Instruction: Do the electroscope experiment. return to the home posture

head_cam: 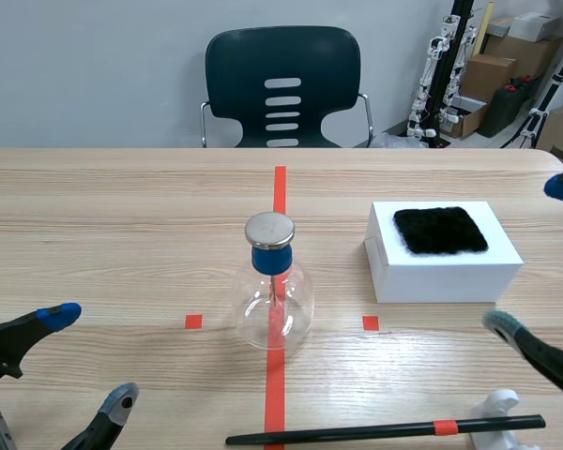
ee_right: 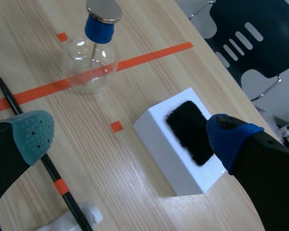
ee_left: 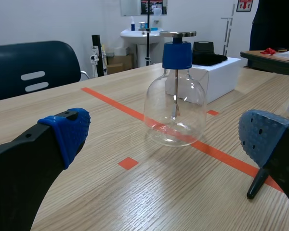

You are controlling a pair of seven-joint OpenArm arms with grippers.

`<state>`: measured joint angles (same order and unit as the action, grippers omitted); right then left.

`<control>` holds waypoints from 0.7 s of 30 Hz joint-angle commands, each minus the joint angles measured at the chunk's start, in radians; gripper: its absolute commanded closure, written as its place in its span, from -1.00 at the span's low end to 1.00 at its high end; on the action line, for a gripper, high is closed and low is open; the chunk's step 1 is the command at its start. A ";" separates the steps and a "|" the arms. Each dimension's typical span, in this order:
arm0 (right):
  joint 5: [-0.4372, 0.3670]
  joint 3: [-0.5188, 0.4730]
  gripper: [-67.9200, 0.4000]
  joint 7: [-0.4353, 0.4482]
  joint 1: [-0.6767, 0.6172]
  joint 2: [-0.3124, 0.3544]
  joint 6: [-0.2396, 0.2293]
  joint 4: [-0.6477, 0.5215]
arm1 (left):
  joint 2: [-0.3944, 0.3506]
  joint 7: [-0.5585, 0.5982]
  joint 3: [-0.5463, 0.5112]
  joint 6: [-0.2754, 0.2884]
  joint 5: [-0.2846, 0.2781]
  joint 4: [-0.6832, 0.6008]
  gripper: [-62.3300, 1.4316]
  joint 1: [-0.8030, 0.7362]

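One electroscope (head_cam: 274, 286), a clear flask with a blue stopper and a metal disc on top, stands upright on the red tape line at the middle of the bench (head_cam: 94, 206). Nothing touches it. A black rod (head_cam: 375, 432) with an orange band lies nearer the robot, across the tape line, its right end resting on a small white stand (head_cam: 497, 405). To the flask's right sits a white box (head_cam: 450, 272) with a black fur pad (head_cam: 441, 230) on top.

The left hand (head_cam: 92, 358) is low at the near left, fingers spread, holding nothing. The right hand (head_cam: 533, 255) is beside the box, also spread and empty, its lower finger near the stand.

With rod and fur both set down, the experiment looks finished, and only the retreat home is left. To do it well, each arm should draw back toward its own side. The right should rise first so that its lower finger clears rod and stand, and neither should sweep toward the flask.
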<state>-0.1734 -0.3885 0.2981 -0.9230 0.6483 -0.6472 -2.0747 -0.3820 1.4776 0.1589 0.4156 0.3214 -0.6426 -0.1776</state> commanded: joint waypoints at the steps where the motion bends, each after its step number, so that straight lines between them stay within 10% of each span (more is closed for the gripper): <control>1: -0.015 -0.006 -1.00 0.039 -0.026 -0.006 0.004 -0.006 | 0.004 0.017 0.000 -0.002 -0.006 -0.005 -1.00 -0.002; 11: -0.015 0.007 -1.00 0.130 -0.064 -0.178 0.000 -0.006 | 0.004 0.016 0.000 -0.002 -0.007 -0.005 -1.00 -0.002; 21: -0.014 0.116 -1.00 0.105 -0.064 -0.160 0.001 -0.006 | 0.004 0.017 0.000 -0.002 -0.006 -0.005 -1.00 -0.002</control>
<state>-0.1730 -0.2695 0.3931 -0.9874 0.4652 -0.6502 -2.0747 -0.3820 1.4776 0.1589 0.4156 0.3214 -0.6426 -0.1776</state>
